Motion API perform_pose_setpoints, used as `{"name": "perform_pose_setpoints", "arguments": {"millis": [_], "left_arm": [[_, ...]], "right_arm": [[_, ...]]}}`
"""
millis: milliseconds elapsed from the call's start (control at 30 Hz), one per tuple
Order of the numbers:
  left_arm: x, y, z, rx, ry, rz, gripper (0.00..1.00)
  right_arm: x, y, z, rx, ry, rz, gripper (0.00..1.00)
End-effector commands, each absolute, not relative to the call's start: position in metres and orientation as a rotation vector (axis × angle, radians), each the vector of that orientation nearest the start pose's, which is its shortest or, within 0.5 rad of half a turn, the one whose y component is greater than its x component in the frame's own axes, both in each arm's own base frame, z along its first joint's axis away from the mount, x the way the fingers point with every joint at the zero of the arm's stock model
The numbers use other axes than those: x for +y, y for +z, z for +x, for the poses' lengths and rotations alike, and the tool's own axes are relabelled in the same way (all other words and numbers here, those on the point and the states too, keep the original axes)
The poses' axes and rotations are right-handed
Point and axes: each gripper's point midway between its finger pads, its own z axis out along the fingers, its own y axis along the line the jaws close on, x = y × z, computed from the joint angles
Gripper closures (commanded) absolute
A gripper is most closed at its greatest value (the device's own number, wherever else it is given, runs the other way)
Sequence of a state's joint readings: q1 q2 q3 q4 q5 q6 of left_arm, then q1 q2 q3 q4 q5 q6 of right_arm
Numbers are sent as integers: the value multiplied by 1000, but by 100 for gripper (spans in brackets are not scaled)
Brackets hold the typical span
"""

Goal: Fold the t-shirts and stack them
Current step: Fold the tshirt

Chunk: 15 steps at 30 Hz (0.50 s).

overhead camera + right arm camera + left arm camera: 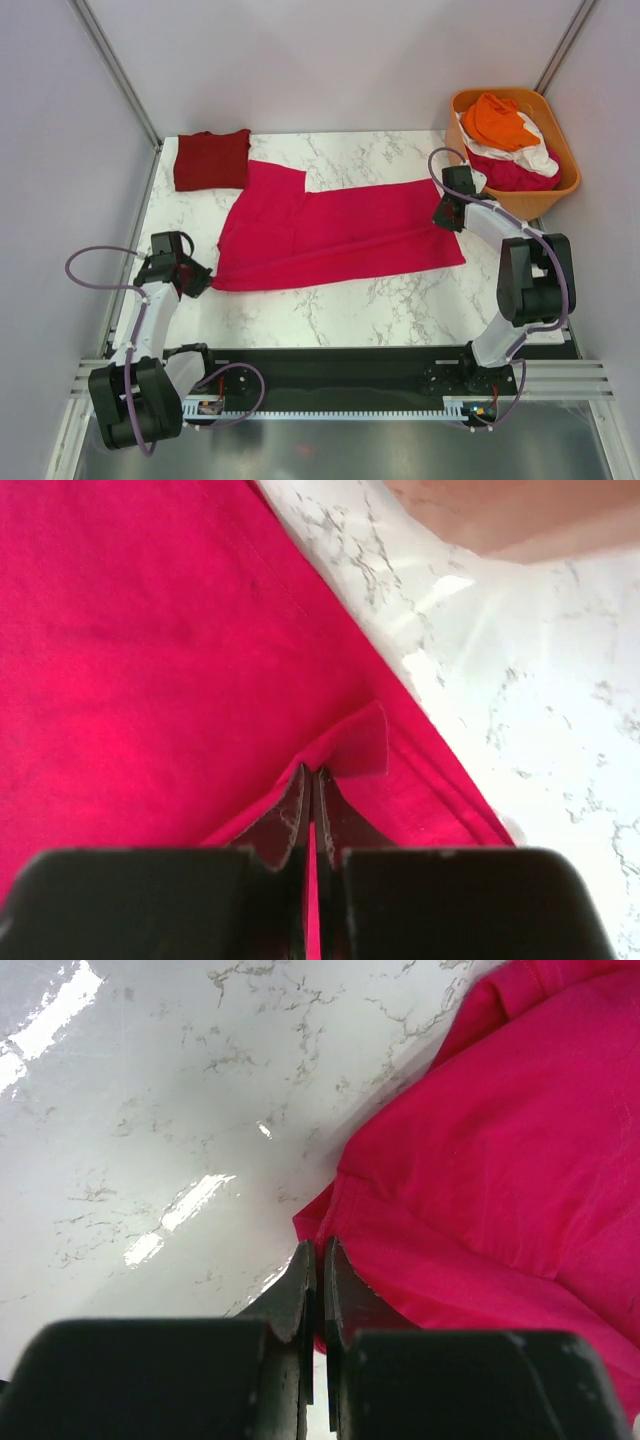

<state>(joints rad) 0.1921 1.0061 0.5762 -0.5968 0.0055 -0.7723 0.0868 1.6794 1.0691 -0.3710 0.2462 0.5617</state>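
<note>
Layout, 9 to 3 o'clock: the folded maroon shirt (212, 158) lies at the table's (400, 300) 10 o'clock corner. The magenta shirt (340, 235) is spread flat mid-table just beside it. The orange tub (530, 203) sits at 2 o'clock with a heap of shirts (505, 135) in it. My read of the step in hand is a fold of the magenta shirt.

Doing it well:
- The left gripper (203, 276) sits at the shirt's 8 o'clock corner. In its wrist view the jaws are pressed almost together right at the hem corner, but you cannot tell whether cloth is actually caught. Confirm that before lifting.
- The right gripper (445, 214) is at the shirt's 2 o'clock end, clamped on a small ridge of hem. Pink shows between its fingers (285, 825).
- Raise both ends together and level, low over the marble, so the middle neither sags nor drags into wrinkles. Lay edge on edge, then release.

Pose:
- Left arm: it reaches forward from its base at 7 o'clock, wrist turned toward 3 o'clock, fingers low at the table.
- Right arm: the elbow is high at 4 o'clock, the forearm runs toward 11 o'clock, and the fingers angle down onto the cloth.
</note>
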Motion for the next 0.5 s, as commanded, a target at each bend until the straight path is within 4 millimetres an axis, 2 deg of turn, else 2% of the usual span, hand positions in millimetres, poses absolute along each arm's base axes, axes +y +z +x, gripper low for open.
{"name": "perform_pose_setpoints", "arguments": {"millis": [0, 67, 100, 133, 167, 200, 267, 333, 367, 400, 467], "left_arm": [[16, 58, 231, 2319, -203, -1228, 98], [16, 55, 232, 2331, -198, -1230, 98], [16, 55, 233, 2334, -197, -1228, 98], [16, 56, 234, 2332, -197, -1219, 98], [13, 57, 235, 2338, -225, -1211, 98], [12, 58, 236, 2340, -234, -1204, 98], [11, 69, 242, 2317, -251, -1166, 98], [12, 84, 250, 2287, -272, -1123, 83], [12, 91, 252, 2271, -277, -1110, 73], [12, 102, 256, 2248, -291, -1086, 42], [14, 125, 267, 2198, -302, -1039, 26]], "right_arm": [[6, 54, 405, 2417, -81, 710, 89], [7, 46, 406, 2440, -86, 715, 78], [6, 44, 407, 2444, -92, 718, 61], [6, 42, 407, 2450, -95, 719, 52], [6, 40, 408, 2452, -101, 726, 48], [5, 41, 410, 2448, -106, 729, 39], [8, 50, 417, 2428, -87, 724, 29], [12, 63, 424, 2400, -69, 708, 24], [19, 80, 434, 2362, -47, 676, 23], [24, 91, 439, 2344, -41, 645, 22], [45, 120, 453, 2291, -9, 567, 21]]}}
